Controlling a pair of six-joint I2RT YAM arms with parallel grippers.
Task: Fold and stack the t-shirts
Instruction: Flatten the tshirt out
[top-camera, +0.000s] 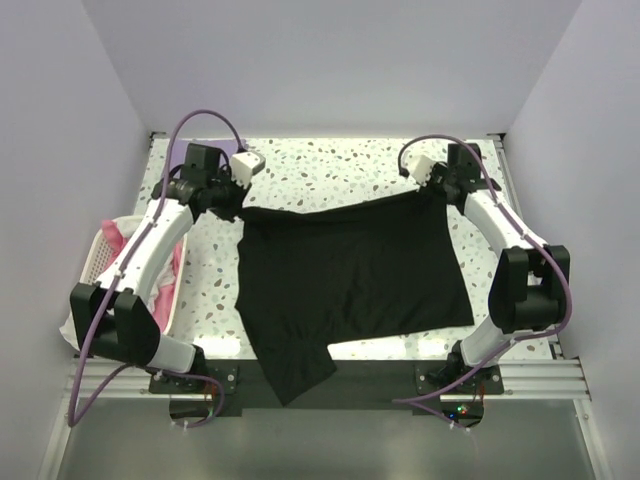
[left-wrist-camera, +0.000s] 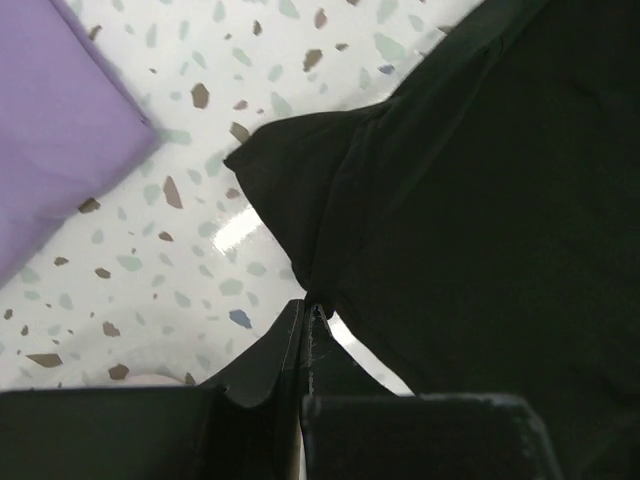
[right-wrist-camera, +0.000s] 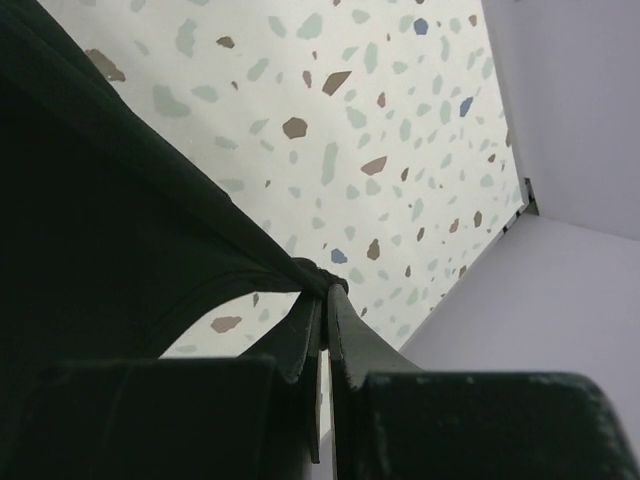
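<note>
While the top view shows the black shirt (top-camera: 350, 270) spread across the table's (top-camera: 320, 165) middle, one sleeve spilling over the near edge, its far corners are pinched by the left gripper (top-camera: 241, 205) and right gripper (top-camera: 432, 192). In the left wrist view the jaws are closed tight on a cloth corner; a purple shirt (left-wrist-camera: 50, 130) lies flat nearby. In the right wrist view the jaws clamp a bunched corner. The cloth looks light and limp, so corners and hems seem the best holds.
</note>
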